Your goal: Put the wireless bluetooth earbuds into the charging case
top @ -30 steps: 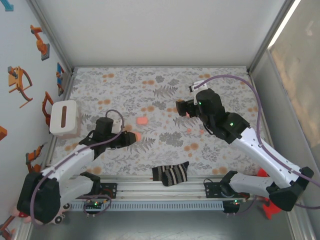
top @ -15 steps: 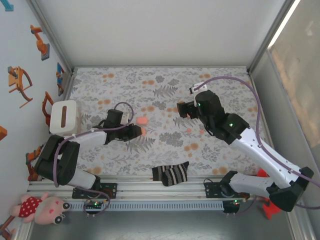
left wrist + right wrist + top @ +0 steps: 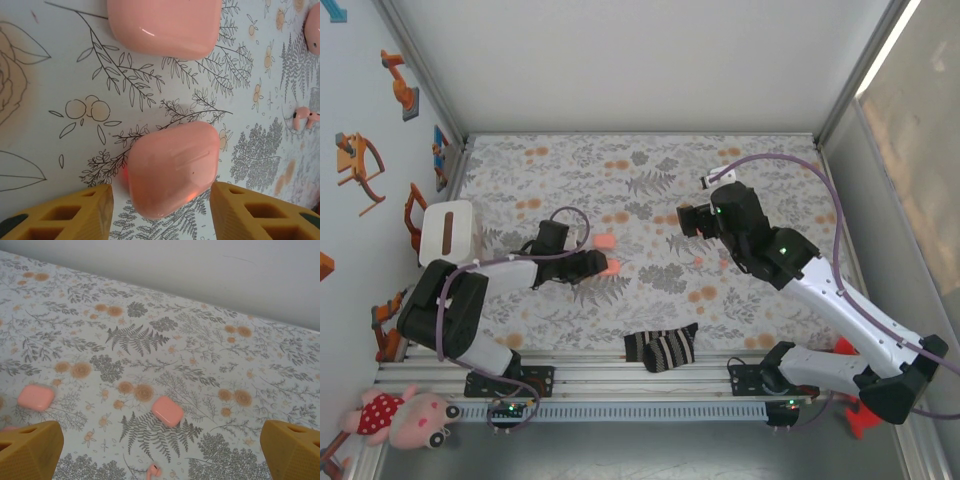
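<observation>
Nothing readable here, honestly. The cases (image 3: 172,167) are plain glossy pink, the cloth (image 3: 650,160) is just flower print, and the wall stickers (image 3: 360,165) are only pictures. One small white tag (image 3: 717,178) is too tiny to make out.

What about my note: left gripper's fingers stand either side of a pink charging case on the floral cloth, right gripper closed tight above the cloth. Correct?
Not quite. The right gripper is open: the right wrist view shows its yellow fingers wide apart. The rest holds: the left gripper has a finger either side of a pink charging case on the floral cloth.
</observation>
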